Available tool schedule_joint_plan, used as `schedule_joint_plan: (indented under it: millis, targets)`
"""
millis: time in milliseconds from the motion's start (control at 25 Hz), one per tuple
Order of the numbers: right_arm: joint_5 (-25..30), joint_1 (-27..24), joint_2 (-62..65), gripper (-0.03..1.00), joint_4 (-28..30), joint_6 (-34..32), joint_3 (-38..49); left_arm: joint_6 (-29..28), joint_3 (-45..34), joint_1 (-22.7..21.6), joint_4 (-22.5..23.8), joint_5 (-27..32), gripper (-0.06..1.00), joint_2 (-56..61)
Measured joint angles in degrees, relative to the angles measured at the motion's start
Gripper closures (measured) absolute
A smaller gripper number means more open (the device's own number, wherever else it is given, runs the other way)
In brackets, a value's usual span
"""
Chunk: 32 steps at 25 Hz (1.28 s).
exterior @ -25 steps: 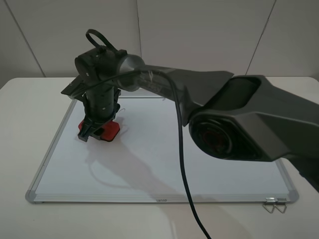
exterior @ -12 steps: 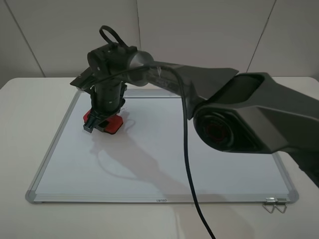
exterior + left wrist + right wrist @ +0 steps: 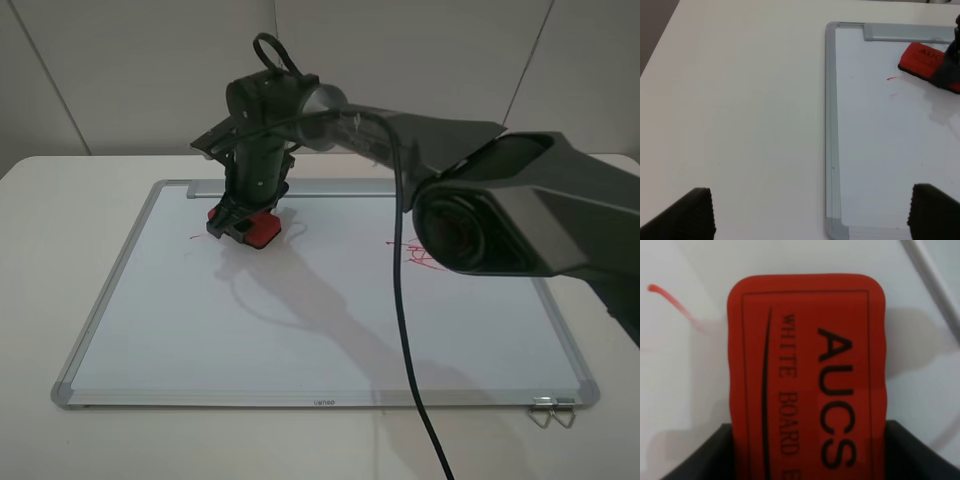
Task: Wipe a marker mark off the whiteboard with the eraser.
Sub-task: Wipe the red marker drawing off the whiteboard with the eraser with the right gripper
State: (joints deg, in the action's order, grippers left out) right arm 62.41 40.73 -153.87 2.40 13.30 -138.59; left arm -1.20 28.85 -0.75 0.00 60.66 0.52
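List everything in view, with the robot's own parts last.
whiteboard: one, white with a silver frame, flat on the table
eraser: one, red with a black base, on the board near its far rail
marker mark: one thin stroke showing, red, just left of the eraser
scribble: one, red, right part of the board, partly behind the arm
metal clip: one, silver, at the board's near right corner
table: one, off-white, under the board
cable: one, black, hanging from the right arm across the board
right gripper: one, dark, shut on the eraser
left gripper: one, dark, open, held up clear of the board
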Motion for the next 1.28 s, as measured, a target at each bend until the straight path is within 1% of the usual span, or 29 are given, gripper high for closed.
schedule_joint_plan:
  millis: [160, 320, 440, 680, 840, 1080, 1160, 1280]
  targets:
    - [0.8, -0.3, 0.0, 0.46, 0.4, -0.3, -0.1, 0.0, 0.0, 0.0, 0.0, 0.0, 0.17, 0.0]
    - [1.3, 0.5, 0.0, 0.46, 1.3, -0.3, -0.5, 0.0, 0.0, 0.0, 0.0, 0.0, 0.17, 0.0]
    - [2.2, 2.6, 0.0, 0.46, 2.0, -0.3, -0.8, 0.0, 0.0, 0.0, 0.0, 0.0, 0.17, 0.0]
    - [2.4, 8.6, 0.0, 0.46, 1.8, 0.4, -0.8, 0.0, 0.0, 0.0, 0.0, 0.0, 0.17, 0.0]
    - [2.4, 10.4, 0.0, 0.46, 1.7, 0.5, -0.8, 0.0, 0.0, 0.0, 0.0, 0.0, 0.17, 0.0]
    - [2.4, 9.9, 0.0, 0.46, 0.4, 0.8, -0.8, 0.0, 0.0, 0.0, 0.0, 0.0, 0.17, 0.0]
    - [2.4, 8.8, 0.0, 0.46, 0.2, 0.8, -0.8, 0.0, 0.0, 0.0, 0.0, 0.0, 0.17, 0.0]
    - [2.4, 5.4, 0.0, 0.46, -0.2, -0.2, -0.8, 0.0, 0.0, 0.0, 0.0, 0.0, 0.17, 0.0]
